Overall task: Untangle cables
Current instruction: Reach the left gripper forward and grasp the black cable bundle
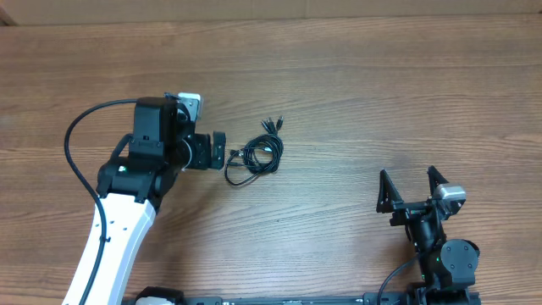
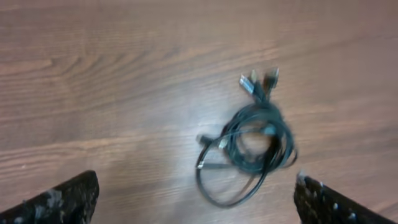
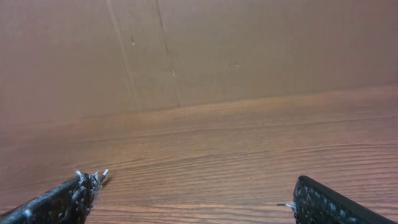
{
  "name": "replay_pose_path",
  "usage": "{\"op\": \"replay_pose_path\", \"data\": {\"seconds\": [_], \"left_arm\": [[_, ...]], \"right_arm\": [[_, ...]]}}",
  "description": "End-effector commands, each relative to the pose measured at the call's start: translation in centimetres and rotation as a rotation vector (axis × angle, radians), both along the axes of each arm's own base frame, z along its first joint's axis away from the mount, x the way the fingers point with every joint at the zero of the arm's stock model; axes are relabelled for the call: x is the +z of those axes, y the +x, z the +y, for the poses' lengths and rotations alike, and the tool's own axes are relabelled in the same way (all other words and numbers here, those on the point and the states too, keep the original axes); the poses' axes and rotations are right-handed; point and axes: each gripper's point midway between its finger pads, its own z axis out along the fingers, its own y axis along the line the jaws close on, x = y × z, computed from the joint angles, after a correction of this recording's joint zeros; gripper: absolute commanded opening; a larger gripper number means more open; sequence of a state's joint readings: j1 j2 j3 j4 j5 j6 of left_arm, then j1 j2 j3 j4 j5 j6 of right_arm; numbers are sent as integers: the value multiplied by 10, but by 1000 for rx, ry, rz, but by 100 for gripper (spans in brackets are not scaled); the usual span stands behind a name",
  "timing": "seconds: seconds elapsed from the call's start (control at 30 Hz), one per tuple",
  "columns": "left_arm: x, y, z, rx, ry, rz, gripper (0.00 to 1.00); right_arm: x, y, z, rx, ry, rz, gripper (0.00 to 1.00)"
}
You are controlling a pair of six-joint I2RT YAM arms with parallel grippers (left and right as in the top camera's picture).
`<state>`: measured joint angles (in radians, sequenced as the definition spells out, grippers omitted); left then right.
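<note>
The cables (image 1: 257, 153) lie as one small bunch of thin black cords on the wooden table, a little left of centre. Their silver-tipped plug ends (image 1: 273, 124) fan out at the far side. My left gripper (image 1: 222, 151) is just left of the bunch, pointing at it, open and empty. In the left wrist view the cables (image 2: 254, 144) are blurred, with one loose loop lying between and just ahead of the wide-apart fingertips (image 2: 74, 196). My right gripper (image 1: 407, 177) rests open at the near right, far from the cables. The right wrist view shows its gripper (image 3: 199, 186) over bare wood.
A brown cardboard wall (image 3: 199, 50) stands along the table's far edge. The left arm's thick black wire (image 1: 76, 152) arcs out to its left. The wooden table (image 1: 381, 93) stretches between the cables and the right arm.
</note>
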<state>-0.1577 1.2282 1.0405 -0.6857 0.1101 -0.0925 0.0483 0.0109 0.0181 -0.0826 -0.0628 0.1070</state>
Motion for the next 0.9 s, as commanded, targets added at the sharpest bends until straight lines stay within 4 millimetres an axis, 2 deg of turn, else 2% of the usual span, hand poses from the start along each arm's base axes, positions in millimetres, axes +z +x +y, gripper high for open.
{"op": "replay_pose_path", "data": {"seconds": [0.0, 0.13, 0.27, 0.5, 0.67, 0.87], "left_arm": [[22, 15, -8, 131, -164, -43, 100], [31, 30, -18, 127, -206, -96, 100], [17, 38, -41, 49, -182, -88, 100], [-52, 35, -93, -144, -58, 53, 98], [-102, 23, -119, -286, 34, 148, 89], [-136, 18, -138, -345, 64, 196, 81]], "right_arm": [[-3, 0, 1, 4, -4, -1, 100], [-3, 0, 1, 4, -4, -1, 100], [-3, 0, 1, 4, -4, -1, 100], [-3, 0, 1, 4, -4, -1, 100], [-3, 0, 1, 4, -4, -1, 100], [-3, 0, 1, 4, -4, -1, 100]]}}
